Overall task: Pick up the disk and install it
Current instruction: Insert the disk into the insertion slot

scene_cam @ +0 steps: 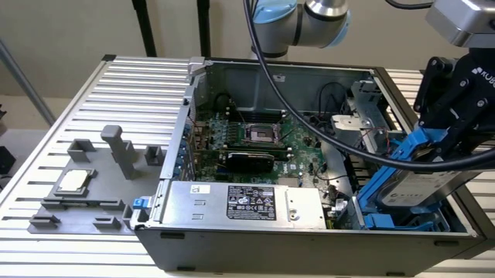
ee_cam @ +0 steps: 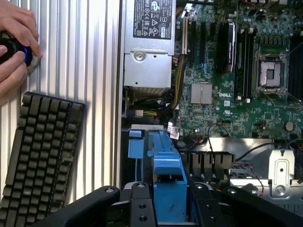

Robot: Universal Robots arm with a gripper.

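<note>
The disk (scene_cam: pixel 419 194), tilted in its blue carrier, hung clamped between our gripper's (scene_cam: pixel 452 152) part-closed fingers, just above the blue drive bay (scene_cam: pixel 383 220) below them. We judged that seating it well meant keeping the carrier square to the bay's rails.

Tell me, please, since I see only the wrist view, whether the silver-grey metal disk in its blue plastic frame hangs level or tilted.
Observer: Tilted steeply: the silver-grey metal disk leans with its upper end in the black fingers.
Operator: Where is its lower end?
Observer: Inside the open dark-grey metal computer case, beside a blue plastic bay at the exterior view's right.
Operator: Is anything outside the case?
Observer: A small square silver chip lies on a grey fixture plate at the exterior view's left.
</note>
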